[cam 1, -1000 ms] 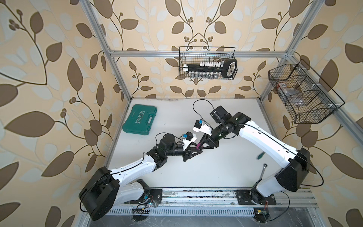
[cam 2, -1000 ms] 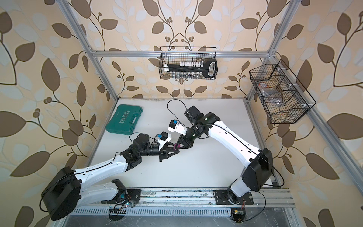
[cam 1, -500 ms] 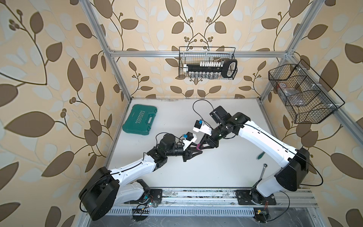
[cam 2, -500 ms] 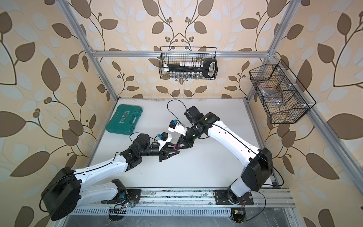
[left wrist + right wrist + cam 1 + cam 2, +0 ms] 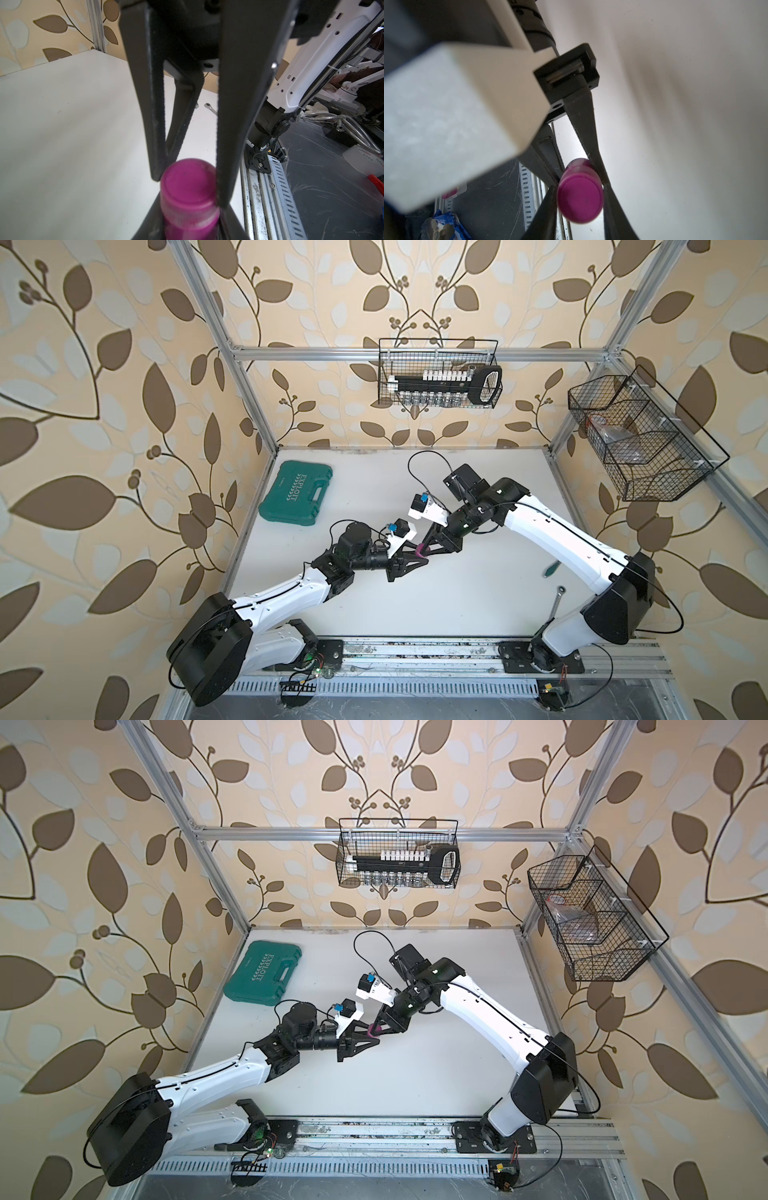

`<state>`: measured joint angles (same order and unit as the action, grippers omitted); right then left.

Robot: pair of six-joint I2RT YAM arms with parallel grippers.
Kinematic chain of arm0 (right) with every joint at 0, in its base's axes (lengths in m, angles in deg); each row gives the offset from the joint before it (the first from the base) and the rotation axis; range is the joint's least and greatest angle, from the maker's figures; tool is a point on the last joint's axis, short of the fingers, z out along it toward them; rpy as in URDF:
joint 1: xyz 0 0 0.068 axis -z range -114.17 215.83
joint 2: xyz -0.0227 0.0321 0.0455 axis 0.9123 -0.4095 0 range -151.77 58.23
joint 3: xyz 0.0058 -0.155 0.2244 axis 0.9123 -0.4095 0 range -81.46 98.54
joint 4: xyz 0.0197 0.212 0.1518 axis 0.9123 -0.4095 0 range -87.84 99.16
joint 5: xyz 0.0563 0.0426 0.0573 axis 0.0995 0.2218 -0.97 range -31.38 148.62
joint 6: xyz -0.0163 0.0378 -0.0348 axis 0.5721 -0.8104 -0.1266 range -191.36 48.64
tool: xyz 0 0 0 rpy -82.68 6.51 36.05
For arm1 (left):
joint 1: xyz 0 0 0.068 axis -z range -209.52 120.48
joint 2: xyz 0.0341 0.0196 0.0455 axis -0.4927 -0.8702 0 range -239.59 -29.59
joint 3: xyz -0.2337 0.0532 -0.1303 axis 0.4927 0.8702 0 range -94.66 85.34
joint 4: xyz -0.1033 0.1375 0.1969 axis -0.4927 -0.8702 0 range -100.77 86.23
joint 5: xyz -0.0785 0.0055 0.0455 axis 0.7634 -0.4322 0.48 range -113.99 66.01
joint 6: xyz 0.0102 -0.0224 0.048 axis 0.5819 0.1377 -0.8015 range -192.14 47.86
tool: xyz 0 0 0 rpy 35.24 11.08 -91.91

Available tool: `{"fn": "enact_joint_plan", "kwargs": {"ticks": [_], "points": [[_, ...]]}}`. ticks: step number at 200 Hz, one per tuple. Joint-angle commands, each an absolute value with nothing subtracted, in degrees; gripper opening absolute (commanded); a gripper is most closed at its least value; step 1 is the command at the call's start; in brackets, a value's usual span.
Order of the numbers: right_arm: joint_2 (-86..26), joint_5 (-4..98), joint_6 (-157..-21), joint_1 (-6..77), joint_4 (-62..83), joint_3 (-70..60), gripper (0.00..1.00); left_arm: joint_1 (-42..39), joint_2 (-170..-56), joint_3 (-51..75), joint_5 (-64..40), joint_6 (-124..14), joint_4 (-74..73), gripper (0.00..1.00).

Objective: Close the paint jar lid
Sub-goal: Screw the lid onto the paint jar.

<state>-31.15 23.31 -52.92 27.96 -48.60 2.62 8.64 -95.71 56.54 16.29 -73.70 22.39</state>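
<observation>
white tabletop (image 5: 478, 605) inside leaf-papered walls, with a green tool case (image 5: 296, 498) lying far left, well apart from the work. moving right, near mid-table: the paint jar (image 5: 187, 220), apparently lifted clear of the surface, pinched low on its body by the left gripper (image 5: 417, 560), clamped narrow on it. seated over the jar's mouth, the lid (image 5: 580, 199), flat face toward the right wrist camera. closed in on the lid's rim from the opposite side, the right gripper (image 5: 424, 545), a finger touching each flank. judged as the tightening step: lid placed, both grips set. next, likely: hold the jar steady, turn the lid about its axis with light pressure, no tilt. cannot tell how far threaded. farther right, a screwdriver (image 5: 550, 570) and a wrench (image 5: 556, 605) lying idle on the table.
</observation>
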Motion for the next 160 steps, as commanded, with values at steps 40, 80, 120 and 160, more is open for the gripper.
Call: {"fn": "enact_joint_plan", "kwargs": {"ticks": [40, 80, 120, 160], "points": [[-31.03, 33.65, -84.29, 21.0, -25.34, -7.2, 0.15, 12.14, -97.12, 56.66, -4.81, -75.82, 32.91, 0.0], [-37.45, 40.38, -95.21, 15.56, -22.64, -2.59, 0.18, 15.1, -100.83, 57.67, -13.88, -76.93, 38.95, 0.0], [-40.57, 40.88, -98.16, 15.31, -22.6, -0.07, 0.21, 15.48, -99.5, 58.27, -16.47, -77.46, 39.32, 0.0], [-35.96, 40.86, -97.5, 17.4, -23.17, -1.82, 0.48, 14.88, -96.47, 59.98, -15.34, -78.07, 37.36, 0.0]]}}
